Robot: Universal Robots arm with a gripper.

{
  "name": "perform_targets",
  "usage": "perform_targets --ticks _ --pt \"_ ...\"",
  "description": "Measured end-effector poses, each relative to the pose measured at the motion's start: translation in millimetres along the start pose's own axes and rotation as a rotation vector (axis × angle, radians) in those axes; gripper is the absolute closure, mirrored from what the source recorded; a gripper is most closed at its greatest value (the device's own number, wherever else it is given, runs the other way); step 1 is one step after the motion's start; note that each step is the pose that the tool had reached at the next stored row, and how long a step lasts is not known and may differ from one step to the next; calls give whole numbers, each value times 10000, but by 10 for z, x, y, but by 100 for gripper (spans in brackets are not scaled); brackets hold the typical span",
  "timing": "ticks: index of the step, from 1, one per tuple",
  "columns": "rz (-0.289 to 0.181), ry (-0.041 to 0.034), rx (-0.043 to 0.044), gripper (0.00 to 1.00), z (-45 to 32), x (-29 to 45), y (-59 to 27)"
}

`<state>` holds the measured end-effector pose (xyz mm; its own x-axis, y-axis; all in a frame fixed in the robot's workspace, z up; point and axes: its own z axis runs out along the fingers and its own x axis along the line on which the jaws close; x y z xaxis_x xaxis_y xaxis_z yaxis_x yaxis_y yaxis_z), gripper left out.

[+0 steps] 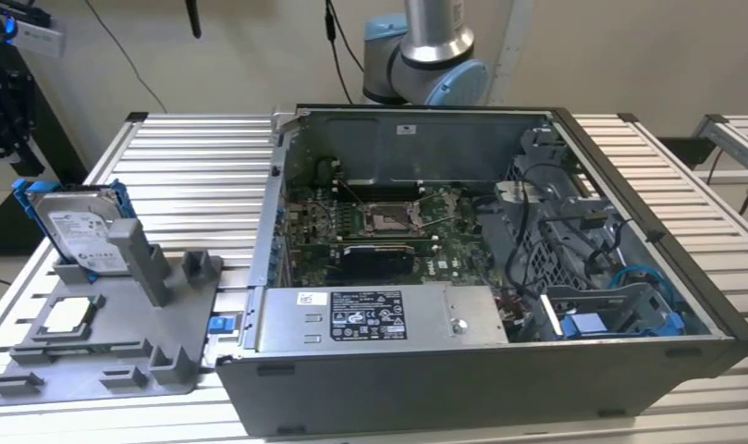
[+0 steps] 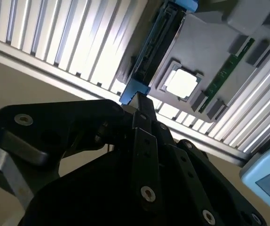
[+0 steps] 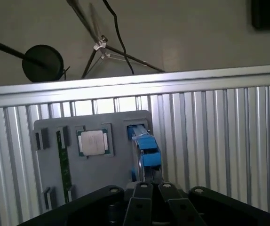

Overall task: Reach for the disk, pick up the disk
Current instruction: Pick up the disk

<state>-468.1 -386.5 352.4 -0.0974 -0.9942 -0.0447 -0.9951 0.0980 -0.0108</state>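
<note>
Standing on edge in the gray fixture [image 1: 127,335], your disk [image 1: 84,231] sat at 9 o'clock from the computer case [image 1: 472,398]. Gripper [image 2: 137,101] hung over it, pinched narrow, empty. Disk likely stiff, weighty, slick, shock-sensitive; you were best clamping its upper edge across both flat faces.

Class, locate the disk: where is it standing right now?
The disk stands on edge in the grey holder at the exterior view's left, beside the open computer case, with the square chip lying in the same holder.
</note>
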Motion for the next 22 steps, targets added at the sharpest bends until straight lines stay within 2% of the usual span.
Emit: perform_targets --ticks 4,5,22 --pt "-1 3 0 100 0 0 0" --pt "-1 4 -1 0 0 0 0" --pt "-2 17 1 0 14 0 -3"
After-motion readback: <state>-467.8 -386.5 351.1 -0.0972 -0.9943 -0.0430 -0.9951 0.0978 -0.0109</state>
